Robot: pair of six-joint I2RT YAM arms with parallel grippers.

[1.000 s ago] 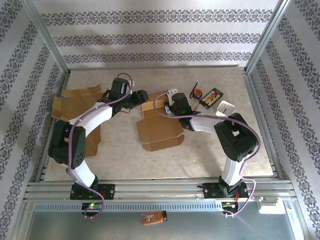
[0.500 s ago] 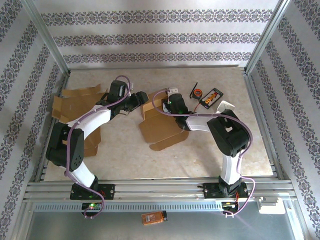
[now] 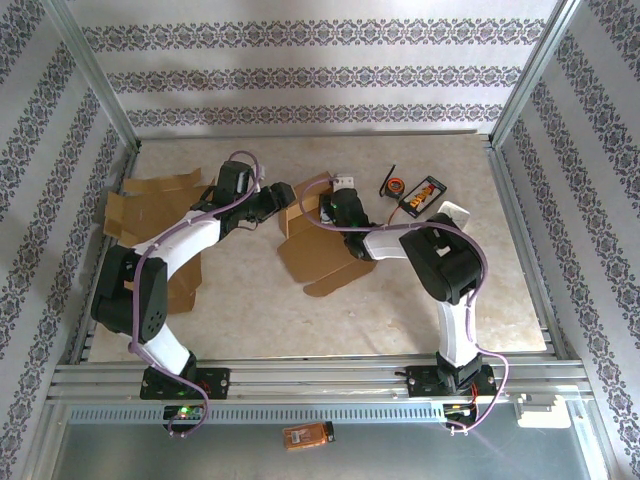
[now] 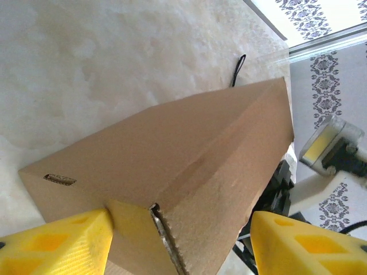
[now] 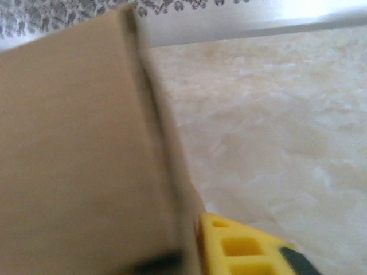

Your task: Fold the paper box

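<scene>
At the middle of the mottled beige surface (image 3: 400, 305) lies the paper box (image 3: 318, 248), matte brown corrugated card with its lower flaps splayed flat. My left pincer (image 3: 284, 196) stands apart astride one creased, ragged-edged corner, with blocky yellow fingers (image 4: 57, 243) on either side. My right pincer (image 3: 336, 208) lays one yellow finger (image 5: 241, 249) against a smooth cardboard wall. Whether it is clamped I cannot tell.

Soft, even light is falling from above across the pale table (image 3: 300, 320), throwing only faint shadows. Glare is bleaching the upper right corners of both wrist views. The paper box (image 5: 74, 143), close against the right wrist lens, is blurring heavily; the left wrist view is rendering crisply.
</scene>
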